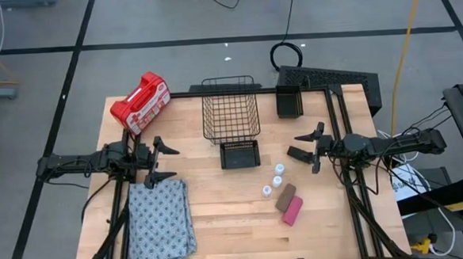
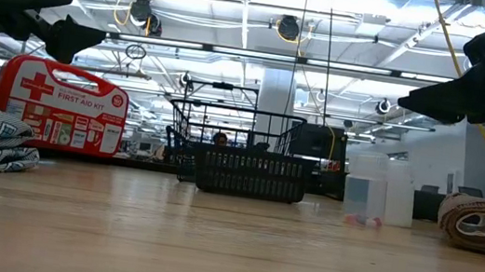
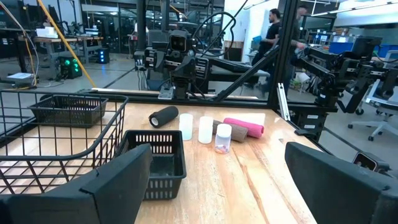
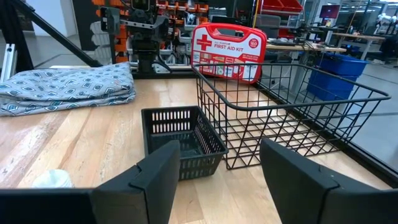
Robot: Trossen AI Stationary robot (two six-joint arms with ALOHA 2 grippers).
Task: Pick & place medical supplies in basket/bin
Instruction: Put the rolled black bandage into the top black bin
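From table height I see the basket (image 2: pixel 239 145) largely masked by a small bin (image 2: pixel 251 175). A dark roll (image 1: pixel 299 154) lies just beside my right gripper (image 1: pixel 318 147). Basket at 12 o'clock; vials (image 1: pixel 274 180) and brown (image 1: pixel 286 196) and pink (image 1: pixel 292 209) blocks at 4; cloth (image 1: pixel 160 220) at 8; first aid kit (image 1: pixel 140 102) at 10. Left gripper (image 1: pixel 163 161) hangs above the cloth's far edge. Both grippers spread apart, empty.

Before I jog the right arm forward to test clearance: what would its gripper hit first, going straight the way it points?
Probably the small black bin, lying ahead of the open right gripper, with the wire basket just beside it. Depth is uncertain.
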